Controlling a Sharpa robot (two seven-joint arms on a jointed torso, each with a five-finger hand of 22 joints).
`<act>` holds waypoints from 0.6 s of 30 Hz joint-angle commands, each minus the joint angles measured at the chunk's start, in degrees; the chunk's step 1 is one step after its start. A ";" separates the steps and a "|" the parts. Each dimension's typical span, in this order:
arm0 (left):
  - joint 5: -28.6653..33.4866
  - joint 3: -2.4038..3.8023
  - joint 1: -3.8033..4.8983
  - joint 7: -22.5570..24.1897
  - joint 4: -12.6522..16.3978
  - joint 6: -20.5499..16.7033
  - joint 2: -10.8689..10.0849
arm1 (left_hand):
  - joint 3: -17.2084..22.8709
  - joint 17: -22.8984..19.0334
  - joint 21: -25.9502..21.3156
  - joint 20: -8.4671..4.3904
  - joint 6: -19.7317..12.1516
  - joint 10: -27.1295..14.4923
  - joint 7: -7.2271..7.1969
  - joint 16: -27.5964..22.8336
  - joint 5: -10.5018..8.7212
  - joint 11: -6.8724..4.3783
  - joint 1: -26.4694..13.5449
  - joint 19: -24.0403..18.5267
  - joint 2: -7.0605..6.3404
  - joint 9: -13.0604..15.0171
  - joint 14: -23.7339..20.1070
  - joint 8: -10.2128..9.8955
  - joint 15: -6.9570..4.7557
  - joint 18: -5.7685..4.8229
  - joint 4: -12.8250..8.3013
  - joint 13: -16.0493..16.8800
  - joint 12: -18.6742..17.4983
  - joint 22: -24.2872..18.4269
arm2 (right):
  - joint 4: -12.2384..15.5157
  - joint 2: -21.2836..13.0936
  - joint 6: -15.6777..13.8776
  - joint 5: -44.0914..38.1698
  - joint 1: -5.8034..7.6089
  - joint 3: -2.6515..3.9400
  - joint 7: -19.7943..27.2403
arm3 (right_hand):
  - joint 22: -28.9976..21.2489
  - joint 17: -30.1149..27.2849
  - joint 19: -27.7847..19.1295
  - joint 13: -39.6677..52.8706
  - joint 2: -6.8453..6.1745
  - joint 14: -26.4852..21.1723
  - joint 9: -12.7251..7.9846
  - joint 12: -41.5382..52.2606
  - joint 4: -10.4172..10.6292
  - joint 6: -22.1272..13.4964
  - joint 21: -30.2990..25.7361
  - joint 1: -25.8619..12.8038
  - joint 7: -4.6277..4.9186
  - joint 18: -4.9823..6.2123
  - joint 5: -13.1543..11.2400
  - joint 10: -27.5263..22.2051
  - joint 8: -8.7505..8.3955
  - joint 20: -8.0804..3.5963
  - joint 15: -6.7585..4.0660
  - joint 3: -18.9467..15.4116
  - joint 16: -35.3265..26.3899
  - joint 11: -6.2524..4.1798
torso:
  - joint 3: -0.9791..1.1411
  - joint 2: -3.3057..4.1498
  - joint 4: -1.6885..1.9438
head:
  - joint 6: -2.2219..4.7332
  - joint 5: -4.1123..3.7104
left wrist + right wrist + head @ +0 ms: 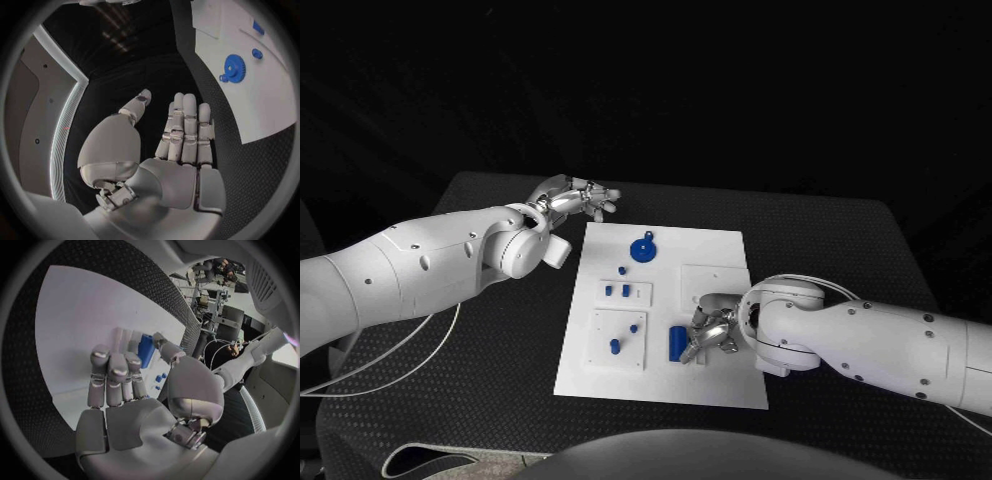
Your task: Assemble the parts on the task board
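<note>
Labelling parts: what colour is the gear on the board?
Blue gear; clearest in the left wrist view.

- The left arm [416,270] comes in from the left side and bends forward, its wrist raised near the far left corner of the white plate.
- The left hand [574,200] is held flat and holds nothing; its fingers [187,125] lie straight and close together, the thumb set apart.
- The right arm [877,345] reaches in from the right, low and nearly level.
- The right hand [713,330] points leftward with palm open, fingers [112,375] slightly bent, apparently gripping nothing.
</note>
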 commanded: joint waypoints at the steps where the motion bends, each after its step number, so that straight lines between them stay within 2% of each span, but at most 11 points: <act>1: 0.26 0.04 0.11 0.48 0.15 0.29 0.04 | -0.08 0.09 -0.35 -3.11 -0.46 -0.35 -0.06 -0.29 0.16 0.00 -0.17 -0.35 0.24 -0.09 -0.16 -0.22 0.10 -0.72 0.11 -0.07 -0.19 -0.08 | -0.03 0.01 -0.58 -2.75 -0.10 -0.05 -0.38 | 0.10 0.01 0.54 0.12 1.43 -0.11 0.08 -0.05 0.98 0.41 -0.23 -0.66 -0.02 2.43 -0.31 0.70 0.29 -0.01 -0.42 0.51 -0.27 0.00 | -0.01 0.02 -0.02 | -0.01 -0.02; 3: 0.26 0.04 0.12 0.44 0.17 0.27 0.02 | -0.09 0.09 -0.35 -3.11 -0.46 -0.35 -0.06 -0.29 0.16 0.00 -0.18 -0.35 0.25 -0.09 -0.16 -0.22 0.10 -0.72 0.12 -0.07 -0.19 -0.08 | -0.02 0.01 -0.66 -3.01 -0.10 -0.05 -0.42 | 0.09 0.00 0.57 0.17 1.59 -0.06 0.06 -0.04 1.47 0.53 -0.25 -0.66 -0.07 2.43 -0.28 0.93 0.22 -0.01 -0.46 1.23 -0.32 -0.05 | 0.01 0.03 -0.01 | 0.06 -0.03; 5: 0.26 0.04 0.12 0.44 0.18 0.26 -0.01 | -0.09 0.09 -0.35 -3.11 -0.45 -0.35 -0.06 -0.29 0.15 0.00 -0.19 -0.35 0.25 -0.09 -0.16 -0.22 0.10 -0.73 0.13 -0.07 -0.19 -0.08 | -0.02 0.00 -0.78 -3.20 -0.10 -0.05 -0.50 | 0.11 0.00 0.59 0.28 2.36 0.01 0.00 0.02 2.00 0.69 -0.26 -0.92 -0.09 2.43 -0.15 1.16 0.15 0.04 -0.45 1.74 -0.37 -0.06 | 0.03 0.04 -0.02 | 0.04 -0.02; 7: 0.26 0.04 0.13 0.43 0.18 0.26 -0.01 | -0.09 0.09 -0.35 -3.11 -0.45 -0.35 -0.06 -0.29 0.15 0.00 -0.19 -0.35 0.25 -0.09 -0.16 -0.22 0.10 -0.73 0.13 -0.07 -0.19 -0.08 | -0.10 0.02 -0.87 -3.52 -0.10 -0.05 -0.47 | 0.11 0.00 0.59 0.25 2.40 0.02 0.00 -0.02 2.00 0.71 -0.26 -0.91 -0.09 2.43 -0.14 1.15 0.14 0.05 -0.45 1.79 -0.37 -0.06 | 0.02 0.04 -0.02 | 0.04 -0.04; 9: 0.26 0.04 0.14 0.43 0.20 0.30 0.01 | -0.09 0.09 -0.36 -3.11 -0.45 -0.34 -0.06 -0.29 0.15 0.00 -0.20 -0.35 0.25 -0.09 -0.16 -0.22 0.11 -0.73 0.14 -0.07 -0.19 -0.08 | -0.10 -0.02 -0.75 -3.53 -0.11 -0.05 -0.46 | 0.10 -0.01 0.59 0.28 3.45 0.04 -0.05 -0.02 2.47 0.83 -0.29 -1.20 -0.09 2.43 0.11 1.26 0.11 0.10 -0.45 2.17 -0.41 -0.08 | 0.00 0.02 -0.04 | 0.07 -0.05; 10: 0.26 0.04 0.14 0.39 0.21 0.31 0.01 | -0.10 0.09 -0.36 -3.11 -0.45 -0.34 -0.06 -0.29 0.15 0.00 -0.20 -0.35 0.26 -0.09 -0.16 -0.22 0.11 -0.73 0.14 -0.07 -0.19 -0.08 | -0.08 -0.04 -0.65 -3.53 -0.11 -0.05 -0.46 | 0.12 -0.01 0.55 0.32 3.51 0.05 -0.10 -0.01 2.52 0.89 -0.30 -1.22 -0.12 2.43 0.02 1.37 0.04 0.11 -0.45 2.56 -0.44 -0.09 | 0.01 0.01 -0.03 | 0.08 -0.03; 14: 0.26 0.04 0.15 0.32 0.21 0.33 -0.03 | -0.10 0.10 -0.36 -3.11 -0.44 -0.34 -0.07 -0.30 0.14 0.00 -0.21 -0.35 0.26 -0.09 -0.16 -0.21 0.11 -0.73 0.16 -0.07 -0.19 -0.08 | -0.05 -0.12 -0.30 -3.53 -0.11 -0.05 -0.38 | 0.20 0.01 0.54 0.35 3.27 0.10 -0.22 -0.08 2.58 1.05 -0.27 -1.44 -0.13 2.43 0.24 1.48 -0.08 0.17 -0.45 3.17 -0.48 -0.09 | 0.05 0.03 -0.01 | 0.09 -0.03; 18: 0.26 0.04 0.17 0.29 0.23 0.31 -0.05 | -0.10 0.10 -0.36 -3.11 -0.44 -0.34 -0.07 -0.30 0.14 0.00 -0.20 -0.35 0.27 -0.09 -0.16 -0.21 0.10 -0.73 0.15 -0.07 -0.19 -0.08 | -0.01 -0.40 0.05 -2.86 -0.10 -0.05 -0.09 | 0.34 0.06 0.56 0.42 2.21 0.17 -0.37 -0.20 2.19 1.20 -0.15 -1.97 -0.10 2.43 1.65 1.57 -0.33 0.25 -0.43 3.43 -0.52 -0.07 | 0.02 0.02 -0.03 | 0.13 -0.10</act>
